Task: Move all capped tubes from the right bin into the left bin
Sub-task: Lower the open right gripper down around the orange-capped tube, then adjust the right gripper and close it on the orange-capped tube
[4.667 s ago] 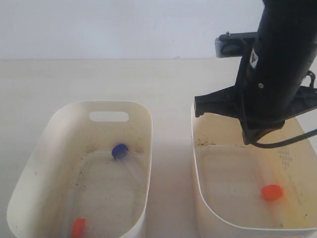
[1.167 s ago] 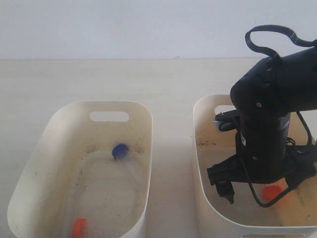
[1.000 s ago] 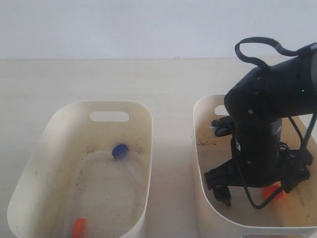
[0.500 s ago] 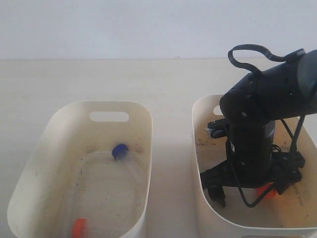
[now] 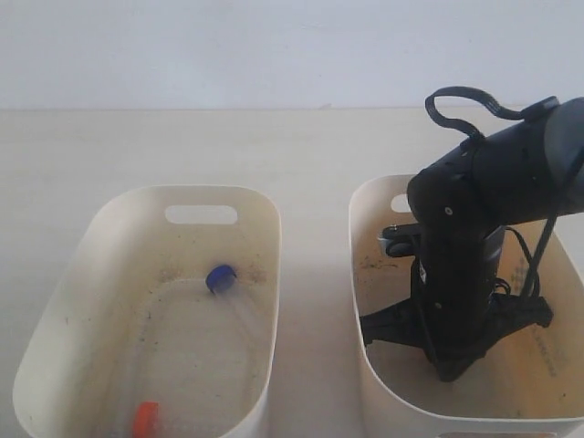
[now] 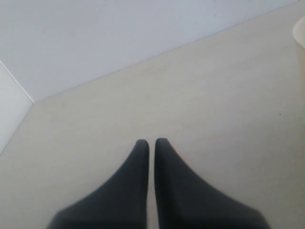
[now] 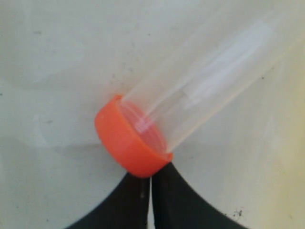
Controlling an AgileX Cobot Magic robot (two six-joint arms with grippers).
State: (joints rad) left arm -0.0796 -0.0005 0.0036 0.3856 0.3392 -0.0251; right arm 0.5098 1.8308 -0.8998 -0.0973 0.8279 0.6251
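Right hand (image 7: 147,179) is deep inside the right bin (image 5: 383,274), clenched almost tight, tips hidden behind the cap of the orange-capped tube (image 7: 200,95) lying there, apparently going for the lift, though a true grip is unclear.

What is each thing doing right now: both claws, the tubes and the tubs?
Left claw: shut, empty.
Right claw: shut, tips hidden by the orange cap; grip unclear.
Right tub: upright, arm inside.
Left tub: upright.
Tube in right tub: capped, lying down.
Blue-capped tube: in left tub.
Orange-capped tube: in left tub.
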